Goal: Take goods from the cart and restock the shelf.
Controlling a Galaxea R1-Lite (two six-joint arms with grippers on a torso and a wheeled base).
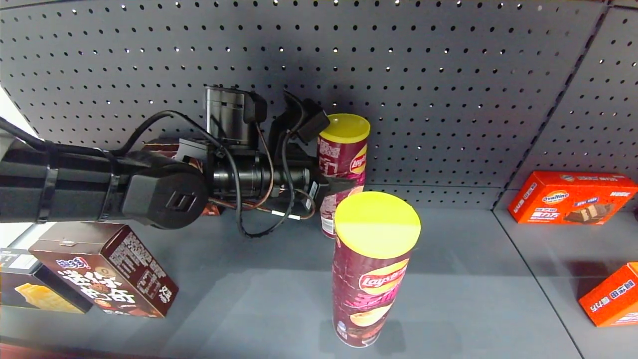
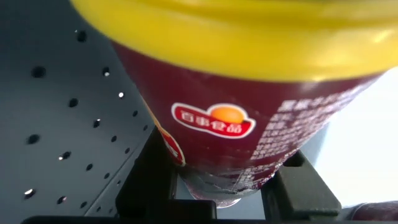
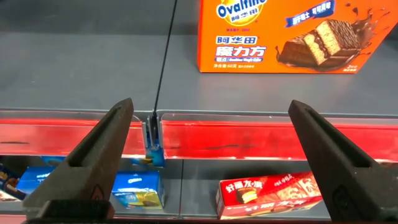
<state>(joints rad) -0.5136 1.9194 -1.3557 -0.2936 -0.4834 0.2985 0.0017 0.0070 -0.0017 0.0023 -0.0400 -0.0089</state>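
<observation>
Two maroon chips cans with yellow lids stand on the grey shelf (image 1: 259,284). The rear can (image 1: 345,149) is upright near the pegboard back wall, and my left gripper (image 1: 329,155) is shut on it, coming in from the left. In the left wrist view that rear can (image 2: 242,118) sits between the two black fingers (image 2: 146,180). The front can (image 1: 371,279) stands free, just in front of the held one. My right gripper (image 3: 208,155) is open and holds nothing, facing the shelf's red front rail (image 3: 249,140).
Brown snack boxes (image 1: 107,271) lie at the shelf's front left. Orange boxes sit on the right section, one at the back (image 1: 570,197) and one at the front (image 1: 610,294). The right wrist view has an orange box (image 3: 283,34) and a lower shelf with boxes (image 3: 267,193).
</observation>
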